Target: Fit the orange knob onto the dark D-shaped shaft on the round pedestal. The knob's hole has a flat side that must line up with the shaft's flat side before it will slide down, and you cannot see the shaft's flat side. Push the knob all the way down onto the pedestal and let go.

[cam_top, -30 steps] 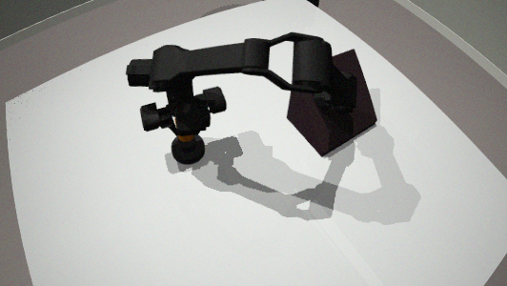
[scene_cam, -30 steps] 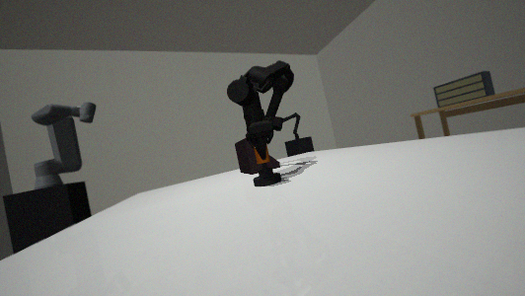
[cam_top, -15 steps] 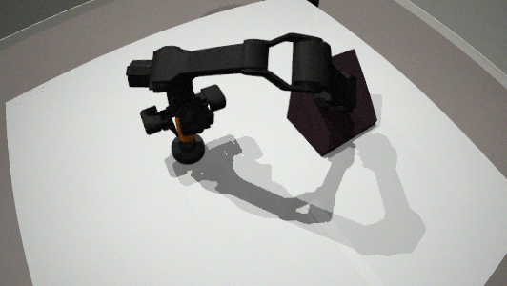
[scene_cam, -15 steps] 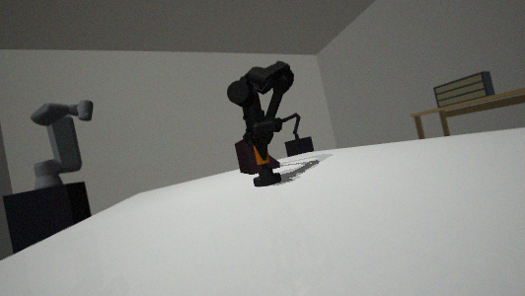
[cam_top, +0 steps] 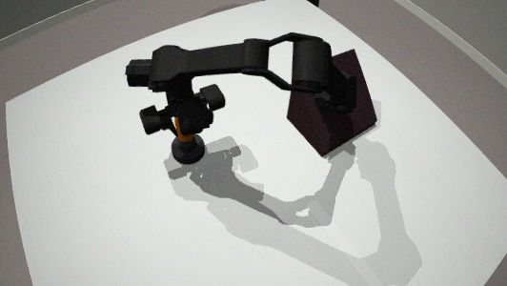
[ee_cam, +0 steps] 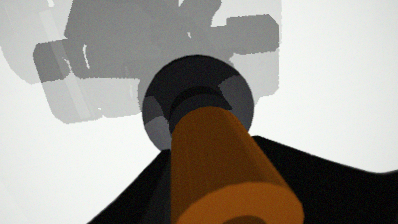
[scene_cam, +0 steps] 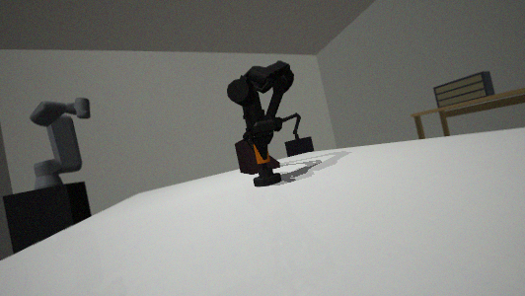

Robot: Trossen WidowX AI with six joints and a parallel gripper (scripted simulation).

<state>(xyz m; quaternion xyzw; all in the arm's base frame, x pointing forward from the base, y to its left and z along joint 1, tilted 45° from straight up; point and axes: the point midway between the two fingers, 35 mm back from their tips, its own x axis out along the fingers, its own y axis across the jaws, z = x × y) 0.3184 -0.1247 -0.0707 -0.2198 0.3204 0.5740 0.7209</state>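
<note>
The orange knob (cam_top: 184, 135) (scene_cam: 260, 157) (ee_cam: 212, 162) is upright between the fingers of my gripper (cam_top: 183, 128) (scene_cam: 262, 149) (ee_cam: 211, 150), which is shut on it. The dark round pedestal (cam_top: 188, 156) (scene_cam: 266, 181) (ee_cam: 197, 69) stands directly below. In the exterior view a narrower dark part shows between the knob's lower end and the pedestal's wide base, so the knob is above that base. In the wrist view the knob's lower end covers part of the pedestal's raised middle. The shaft's flat side and how far the shaft enters the hole are hidden.
A dark maroon angular block (cam_top: 305, 114) (scene_cam: 245, 157) is by the arm's base. Shadows of the arm fall on the white table (cam_top: 95, 214) (scene_cam: 296, 237). A grey robot arm (scene_cam: 65, 143) on a black stand and a wooden table (scene_cam: 474, 105) are in the background.
</note>
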